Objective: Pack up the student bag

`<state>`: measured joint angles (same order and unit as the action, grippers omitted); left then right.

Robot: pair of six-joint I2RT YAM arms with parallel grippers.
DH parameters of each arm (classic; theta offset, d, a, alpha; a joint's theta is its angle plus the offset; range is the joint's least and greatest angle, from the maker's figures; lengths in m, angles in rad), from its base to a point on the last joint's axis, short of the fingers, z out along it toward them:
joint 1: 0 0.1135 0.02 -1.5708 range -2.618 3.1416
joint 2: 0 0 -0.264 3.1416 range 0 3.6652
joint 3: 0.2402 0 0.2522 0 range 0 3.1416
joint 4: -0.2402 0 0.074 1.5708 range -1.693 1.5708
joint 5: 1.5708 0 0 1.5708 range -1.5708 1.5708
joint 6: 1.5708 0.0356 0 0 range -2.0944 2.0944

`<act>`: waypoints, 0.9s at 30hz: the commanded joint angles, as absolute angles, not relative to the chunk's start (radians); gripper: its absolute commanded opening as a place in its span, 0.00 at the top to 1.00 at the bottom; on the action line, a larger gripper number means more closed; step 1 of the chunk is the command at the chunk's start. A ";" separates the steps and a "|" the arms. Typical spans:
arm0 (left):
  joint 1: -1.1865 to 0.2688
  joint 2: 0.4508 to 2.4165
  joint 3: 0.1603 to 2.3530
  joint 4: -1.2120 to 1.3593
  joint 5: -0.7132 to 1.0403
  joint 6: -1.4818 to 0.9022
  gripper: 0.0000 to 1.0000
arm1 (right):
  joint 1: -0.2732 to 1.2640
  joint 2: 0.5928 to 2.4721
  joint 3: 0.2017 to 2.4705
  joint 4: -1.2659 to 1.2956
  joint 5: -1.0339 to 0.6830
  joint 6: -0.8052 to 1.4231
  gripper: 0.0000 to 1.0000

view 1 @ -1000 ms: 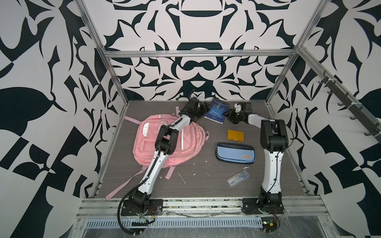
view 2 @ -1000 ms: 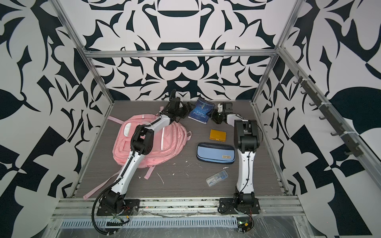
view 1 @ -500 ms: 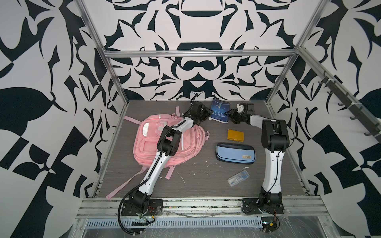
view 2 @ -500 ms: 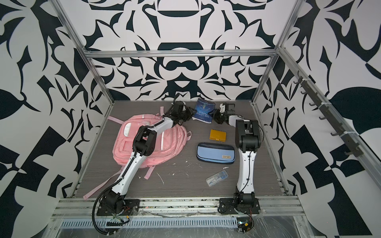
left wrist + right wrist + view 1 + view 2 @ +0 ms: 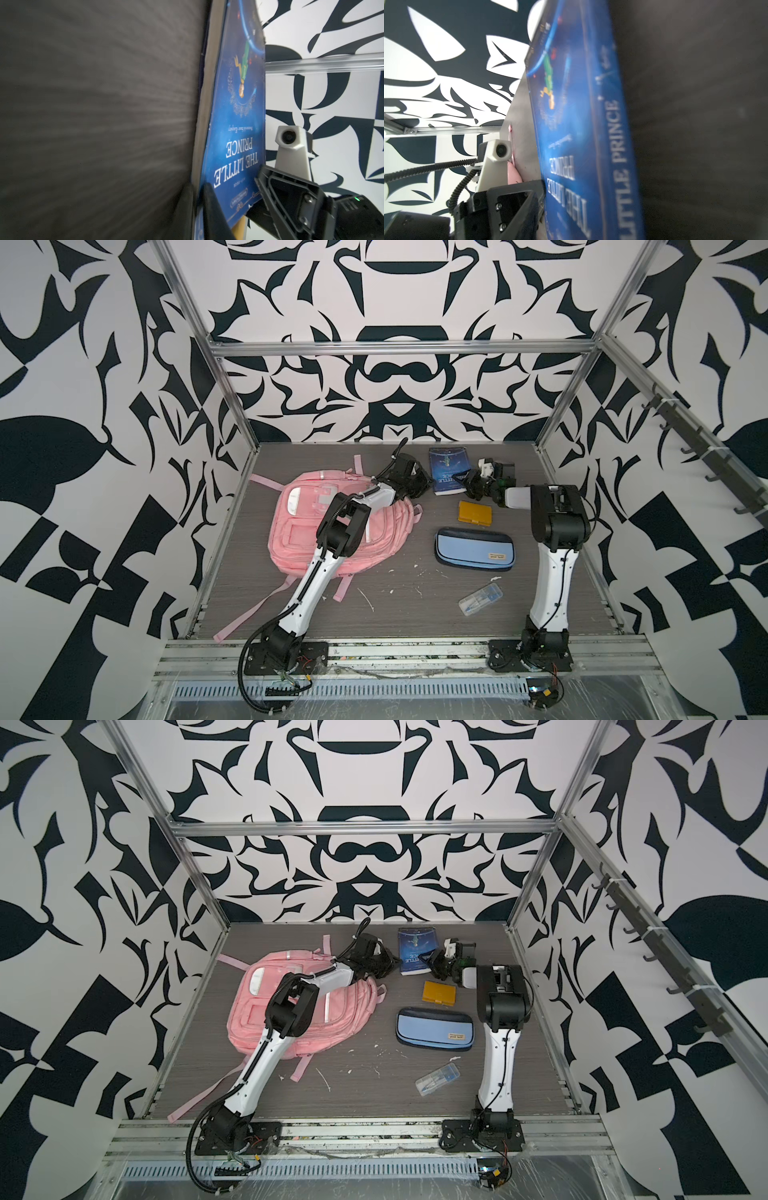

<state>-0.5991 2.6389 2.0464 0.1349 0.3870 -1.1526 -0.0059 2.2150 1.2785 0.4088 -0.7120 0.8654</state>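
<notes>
The pink bag [image 5: 299, 531] is laid flat on the left half of the bench [image 5: 415, 614], with its straps spread out. The left arm is stretched across it.

A blue book [image 5: 448, 468], titled "The Little Prince", is placed at the far middle of the bench, just past the bag's far right corner.

The left gripper [image 5: 420, 488] is set at the book's near left corner. In the left wrist view its fingers [image 5: 214, 209] are seen clamped on the book's edge, one on the cover and one beneath.

The right gripper [image 5: 471, 485] is set at the book's near right corner. In the left wrist view its jaws are seen on either side of that corner, but whether they are pressed onto it cannot be told. Whether the book is raised off the bench cannot be told either.

On the right half of the bench a yellow case [image 5: 475, 512] is seen just in front of the book. A light-blue pencil case [image 5: 473, 549] lies nearer, and a clear plastic box [image 5: 480, 598] nearest. All three are well apart from the bag and untouched by either gripper. White scraps [image 5: 368, 599] are scattered mid-bench.
</notes>
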 commanded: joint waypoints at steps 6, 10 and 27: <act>-0.617 2.471 1.843 0.222 0.485 -1.127 0.68 | 0.019 2.051 1.192 0.363 -0.680 0.793 1.00; -0.597 2.334 1.736 0.210 0.552 -1.040 0.22 | 0.030 1.948 1.166 0.287 -0.673 0.713 1.00; -0.262 1.606 1.407 -0.301 0.832 -0.387 0.01 | 0.296 1.458 1.301 -0.418 -0.676 0.110 1.00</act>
<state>-0.3210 1.6306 1.4631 -0.2256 0.7082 -0.5049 0.2619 1.5536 1.2236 -0.2901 -0.6613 0.2905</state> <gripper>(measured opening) 0.994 0.106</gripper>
